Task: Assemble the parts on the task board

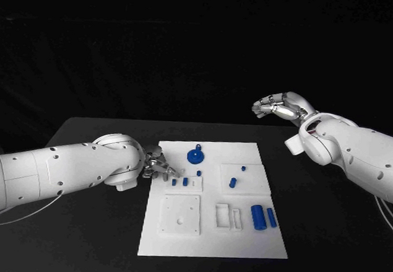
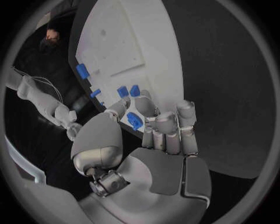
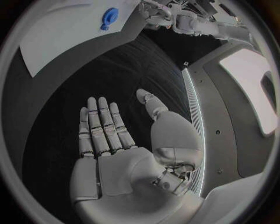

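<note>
The white task board [image 1: 212, 236] lies in the middle of the black table. My left hand [image 1: 156, 165] is at the board's left edge; in the left wrist view it [image 2: 153, 140] holds nothing between thumb and fingers. Two small blue parts [image 1: 179, 181] stand on the board just beside that hand. A round blue disc [image 1: 195, 156] sits near the board's far edge and shows again in the right wrist view [image 3: 109, 15]. My right hand [image 1: 279, 106] hangs high past the board's far right corner, holding nothing, its fingers [image 3: 100, 123] straight and apart from the thumb.
Two blue cylinders [image 1: 264, 216] lie at the board's right, with small blue pegs [image 1: 238, 176] on a raised panel behind them. A white square plate [image 1: 182, 214] and a white bracket [image 1: 228, 216] sit toward the board's near side. Black table surrounds the board.
</note>
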Available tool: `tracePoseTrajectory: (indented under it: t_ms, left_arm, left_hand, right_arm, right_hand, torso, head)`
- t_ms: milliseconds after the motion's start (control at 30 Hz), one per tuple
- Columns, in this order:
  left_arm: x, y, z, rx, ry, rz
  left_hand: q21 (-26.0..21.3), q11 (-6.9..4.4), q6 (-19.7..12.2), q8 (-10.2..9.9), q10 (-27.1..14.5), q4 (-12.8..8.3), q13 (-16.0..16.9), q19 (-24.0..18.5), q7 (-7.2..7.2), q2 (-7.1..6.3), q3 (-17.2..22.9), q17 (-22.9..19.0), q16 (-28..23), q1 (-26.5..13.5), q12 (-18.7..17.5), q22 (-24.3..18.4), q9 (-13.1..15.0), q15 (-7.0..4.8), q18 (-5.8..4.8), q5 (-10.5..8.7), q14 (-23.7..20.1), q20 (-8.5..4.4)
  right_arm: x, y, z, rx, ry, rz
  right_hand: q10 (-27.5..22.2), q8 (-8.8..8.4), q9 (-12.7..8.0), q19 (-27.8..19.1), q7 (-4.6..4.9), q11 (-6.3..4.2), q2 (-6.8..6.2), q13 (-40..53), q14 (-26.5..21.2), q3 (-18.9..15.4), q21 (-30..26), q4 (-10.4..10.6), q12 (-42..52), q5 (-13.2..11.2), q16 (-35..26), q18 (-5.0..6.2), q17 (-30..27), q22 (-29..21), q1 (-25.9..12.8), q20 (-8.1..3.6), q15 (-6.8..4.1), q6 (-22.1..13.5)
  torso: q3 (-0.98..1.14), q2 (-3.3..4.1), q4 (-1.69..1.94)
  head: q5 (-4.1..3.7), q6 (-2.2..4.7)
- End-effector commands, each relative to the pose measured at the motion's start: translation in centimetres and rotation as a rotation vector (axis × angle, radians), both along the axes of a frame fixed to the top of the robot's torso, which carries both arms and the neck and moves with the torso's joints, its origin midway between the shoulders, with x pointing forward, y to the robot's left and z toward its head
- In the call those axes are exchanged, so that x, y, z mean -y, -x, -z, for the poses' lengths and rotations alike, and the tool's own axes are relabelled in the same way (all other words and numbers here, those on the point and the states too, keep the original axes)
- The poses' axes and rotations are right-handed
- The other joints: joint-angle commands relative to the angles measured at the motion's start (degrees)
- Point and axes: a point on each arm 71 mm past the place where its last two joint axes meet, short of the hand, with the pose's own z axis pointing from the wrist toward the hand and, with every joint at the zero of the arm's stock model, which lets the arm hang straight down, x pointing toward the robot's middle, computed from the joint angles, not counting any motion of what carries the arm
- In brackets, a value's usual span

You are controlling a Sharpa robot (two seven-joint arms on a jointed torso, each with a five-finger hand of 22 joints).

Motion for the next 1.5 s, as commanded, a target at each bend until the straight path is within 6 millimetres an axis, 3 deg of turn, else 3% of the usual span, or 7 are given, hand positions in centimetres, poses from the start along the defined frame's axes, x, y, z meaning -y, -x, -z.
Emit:
tracePoseTrajectory:
  t_ms: [33, 333, 500, 533, 767, 1133, 1500]
  left_arm:
    - [0.1, -0.4, -1.4, 0.064, 0.155, -0.055]
    - [1.1, -1.1, -4.5, 0.158, 0.465, -0.078]
    - [2.7, -1.2, -5.4, 0.281, 0.489, 0.049]
    - [3.2, -1.2, -5.6, 0.314, 0.472, 0.090]
    - [6.2, -1.3, -6.0, 0.448, 0.314, 0.300]
    - [9.2, -1.3, -4.4, 0.525, 0.086, 0.480]
    - [9.8, -1.3, -2.7, 0.475, 0.008, 0.531]
  left_hand:
    - [-1.5, 1.00, -2.9, -1.4, -1.7, 0.7, -1.1, -1.4, 0.99, -1.54, 0.8, -1.0, -2.2, 1.1, -2.0, -0.7, -0.6, 0.78, 0.75, -0.15, -1.8, -6.27]
    - [-11.4, 7.16, -14.7, -5.6, -14.1, -2.2, -7.0, -12.5, 7.07, -3.11, 1.9, -6.5, -15.5, 7.5, -14.9, -4.4, -2.8, 7.45, -3.74, 0.14, -13.3, -1.75]
    - [-13.4, 9.32, -16.4, -6.0, -18.3, -10.2, -8.8, -14.2, 8.79, -0.14, 2.4, -7.3, -18.6, 17.0, -19.5, -4.7, -4.6, 9.63, -4.39, 3.97, -14.7, 0.21]
    - [-13.4, 9.71, -16.5, -6.0, -19.2, -12.3, -9.3, -13.9, 8.93, 0.70, 3.1, -7.1, -18.8, 19.4, -20.8, -4.6, -5.1, 9.82, -4.26, 6.58, -14.4, 0.39]
    - [-13.7, 11.39, -15.0, -7.3, -19.9, -15.0, -12.3, -12.7, 8.83, 0.90, 8.1, -6.1, -19.0, 27.6, -29.2, -3.9, -8.1, 10.99, -3.24, 6.22, -13.1, 1.58]
    - [-11.4, 11.13, -14.0, -8.6, -18.0, -14.0, -13.7, -6.8, 8.70, -0.87, 6.2, -4.3, -16.9, 25.7, -35.2, -2.8, -9.8, 10.54, -1.10, 0.20, -7.2, 1.04]
    - [-6.5, 11.11, -13.8, -9.7, -18.0, -13.9, -14.4, -0.1, 8.86, -1.00, 3.3, -1.3, -11.4, 25.0, -39.6, -0.7, -10.8, 10.38, 2.37, 0.16, -0.9, 0.79]
  right_arm:
    - [0.0, 0.0, 0.0, 0.000, -0.003, -0.010]
    - [0.3, 0.0, 0.1, -0.001, -0.002, -0.002]
    - [0.3, 0.0, 0.1, -0.002, -0.002, -0.002]
    - [0.3, 0.0, 0.1, -0.002, -0.002, -0.002]
    - [0.3, 0.0, 0.1, -0.001, -0.003, -0.002]
    - [-0.2, 0.1, 0.2, -0.002, -0.005, -0.012]
    - [-0.4, 0.1, 0.2, -0.002, -0.006, -0.016]
  right_hand:
    - [0.5, 0.05, -0.1, -0.2, 2.16, 0.04, -0.10, -0.1, -0.3, -0.1, -0.4, 0.1, -0.2, 0.2, -0.2, -0.38, -0.1, 0.1, -0.5, 0.03, -0.04, -0.4]
    - [0.5, 0.06, -0.1, -0.2, 2.16, 0.04, -0.10, -0.1, -0.3, -0.1, -0.4, 0.1, -0.3, 0.2, -0.2, -0.37, -0.1, 0.1, -0.5, 0.04, -0.04, -0.4]
    - [0.5, 0.06, -0.1, -0.2, 2.16, 0.04, -0.10, -0.1, -0.3, -0.1, -0.4, 0.1, -0.3, 0.2, -0.2, -0.37, -0.1, 0.1, -0.5, 0.04, -0.04, -0.4]
    - [0.5, 0.06, -0.1, -0.2, 2.16, 0.04, -0.09, -0.1, -0.3, -0.1, -0.4, 0.1, -0.3, 0.2, -0.2, -0.37, -0.1, 0.1, -0.5, 0.04, -0.04, -0.4]
    - [0.5, 0.07, -0.1, -0.2, 2.16, 0.04, -0.07, -0.1, -0.3, -0.1, -0.4, 0.1, -0.3, 0.2, -0.2, -0.36, -0.1, 0.1, -0.5, 0.05, -0.04, -0.4]
    - [0.5, 0.08, -0.1, -0.2, 2.16, 0.03, -0.03, 0.0, -0.3, -0.1, -0.4, 0.1, -0.3, 0.2, -0.2, -0.34, -0.1, 0.1, -0.5, 0.05, -0.05, -0.4]
    - [0.6, 0.09, -0.1, -0.2, 2.16, 0.03, 0.00, 0.0, -0.3, 0.0, -0.4, 0.1, -0.3, 0.2, -0.2, -0.33, -0.1, 0.2, -0.5, 0.06, -0.05, -0.4]
  torso:
    - [-0.02, 0.02, -0.04]
    - [-0.03, 0.02, 0.03]
    - [-0.07, 0.04, 0.00]
    - [-0.07, 0.02, 0.03]
    - [-0.09, 0.05, 0.07]
    - [-0.11, 0.13, -0.13]
    - [-0.06, 0.08, -0.08]
  head:
    - [-0.20, 0.15]
    - [-0.40, 0.34]
    - [-0.50, 0.48]
    - [-0.47, 0.51]
    - [-0.44, 0.73]
    - [-0.53, 0.87]
    - [-0.82, 0.66]
